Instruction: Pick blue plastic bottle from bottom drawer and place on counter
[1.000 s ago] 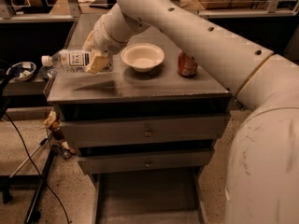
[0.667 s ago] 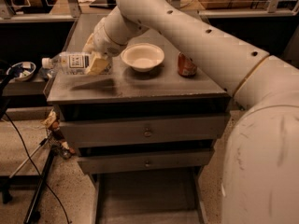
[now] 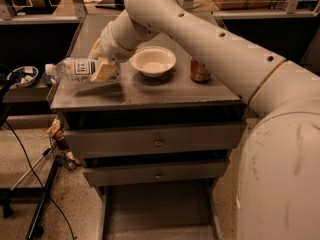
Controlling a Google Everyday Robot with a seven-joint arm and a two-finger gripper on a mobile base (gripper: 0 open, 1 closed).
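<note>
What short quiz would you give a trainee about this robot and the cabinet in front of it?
1. True or false: the gripper holds the blue plastic bottle upright.
2. Pick one: what stands on the counter between the bottle and the orange can? A) a mug B) a white bowl C) a plate
3. Fill in: the bottom drawer is ____ (open or shut).

Key:
1. False. The gripper is over the counter's left part, shut on the bottle, which lies sideways.
2. B
3. open
</note>
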